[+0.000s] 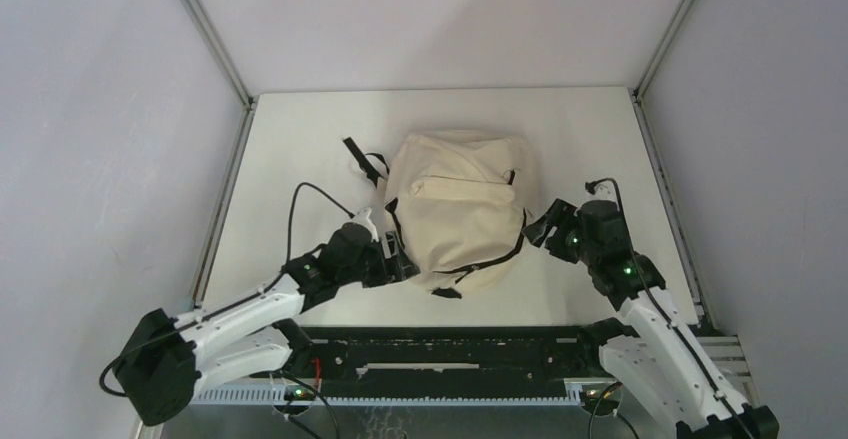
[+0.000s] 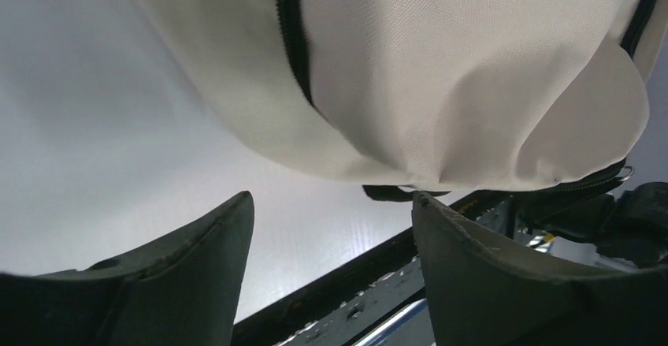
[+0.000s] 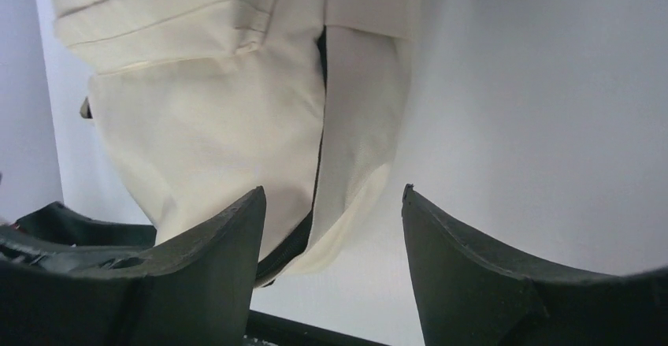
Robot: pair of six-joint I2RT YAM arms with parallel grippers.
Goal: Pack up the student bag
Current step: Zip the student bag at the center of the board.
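student bag (image 1: 458, 214) lies flat mid-bench (image 1: 300, 139), long axis running near-to-far with a slight tilt. The left jaws are at its near-left corner and the right jaws at its right edge by the zip, both just beside the fabric and about equally near. Both sets stand wide apart and grip nothing: in the left wrist view the canvas sits ahead of the tips, and in the right wrist view the bag's edge lines up with the gap, unpinched. Bag is cream canvas, plump, front pocket (image 1: 462, 189) up, black zipper (image 2: 293, 31) down the side, black strap (image 1: 360, 159) trailing off far-left; can't tell if the main zip is fully shut.
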